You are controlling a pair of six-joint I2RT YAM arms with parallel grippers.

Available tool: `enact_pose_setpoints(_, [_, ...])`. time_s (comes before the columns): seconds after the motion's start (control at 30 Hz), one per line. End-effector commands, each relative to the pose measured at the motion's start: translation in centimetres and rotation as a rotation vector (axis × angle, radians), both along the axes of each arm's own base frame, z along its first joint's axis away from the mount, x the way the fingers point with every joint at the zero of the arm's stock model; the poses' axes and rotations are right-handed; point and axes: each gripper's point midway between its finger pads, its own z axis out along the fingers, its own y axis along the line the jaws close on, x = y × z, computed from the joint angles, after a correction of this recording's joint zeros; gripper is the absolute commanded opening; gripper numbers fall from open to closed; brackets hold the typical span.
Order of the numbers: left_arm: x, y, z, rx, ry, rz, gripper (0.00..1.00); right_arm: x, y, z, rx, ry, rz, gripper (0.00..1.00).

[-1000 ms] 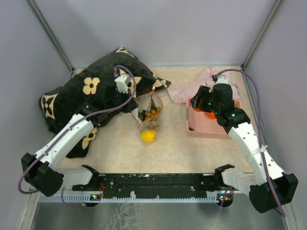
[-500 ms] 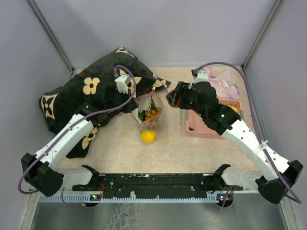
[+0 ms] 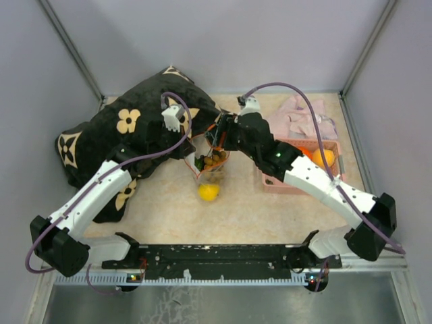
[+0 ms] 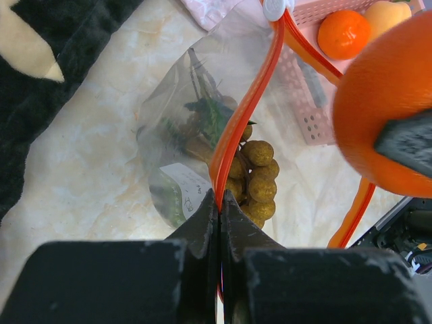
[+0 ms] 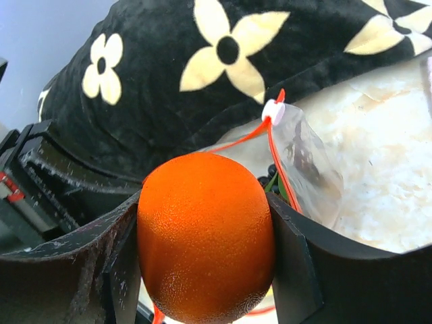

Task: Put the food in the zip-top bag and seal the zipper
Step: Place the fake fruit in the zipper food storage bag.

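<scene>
The clear zip-top bag (image 3: 213, 160) stands open on the table, with the brownish-green grape bunch (image 4: 259, 177) and dark grapes inside. My left gripper (image 4: 220, 197) is shut on the orange-red zipper (image 4: 237, 121) at the bag's near rim and holds the mouth up. My right gripper (image 5: 206, 236) is shut on an orange round fruit (image 5: 206, 233) and holds it just above the open mouth (image 3: 216, 137). The yellow lemon (image 3: 208, 192) lies at the bottom of the bag. The zipper's white slider (image 5: 273, 111) sits at the far end of the strip.
The pink basket (image 3: 295, 183) stands right of the bag with two orange fruits (image 3: 322, 158) in it. The pale pink cloth (image 3: 297, 116) lies behind it. A black cushion with cream flowers (image 3: 121, 131) fills the back left, right beside the bag.
My right arm has lifted the orange fruit out of the basket and swung left to above the bag's mouth. My left gripper and the bag have stayed put.
</scene>
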Motion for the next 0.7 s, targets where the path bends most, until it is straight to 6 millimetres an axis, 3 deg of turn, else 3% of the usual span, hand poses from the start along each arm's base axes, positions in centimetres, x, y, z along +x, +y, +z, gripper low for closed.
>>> enact_pose_setpoints(0.0, [0.2, -0.1, 1.7, -0.037, -0.046, -0.003, 0.00, 1.5, 2.7, 3.5, 0.130, -0.061, -0.003, 0.25])
enact_pose_setpoints(0.2, [0.2, 0.0, 1.8, -0.036, -0.048, -0.002, 0.00, 2.2, 4.6, 2.0, 0.101, -0.027, 0.020, 0.30])
enact_pose_setpoints(0.4, [0.2, 0.0, 1.9, -0.038, -0.051, -0.003, 0.00, 2.5, 4.9, 0.1, 0.055, 0.006, 0.005, 0.49])
enact_pose_setpoints(0.67, [0.2, 0.0, 1.8, -0.036, -0.048, 0.003, 0.00, 2.8, 5.0, -0.5, 0.038, 0.022, -0.018, 0.61])
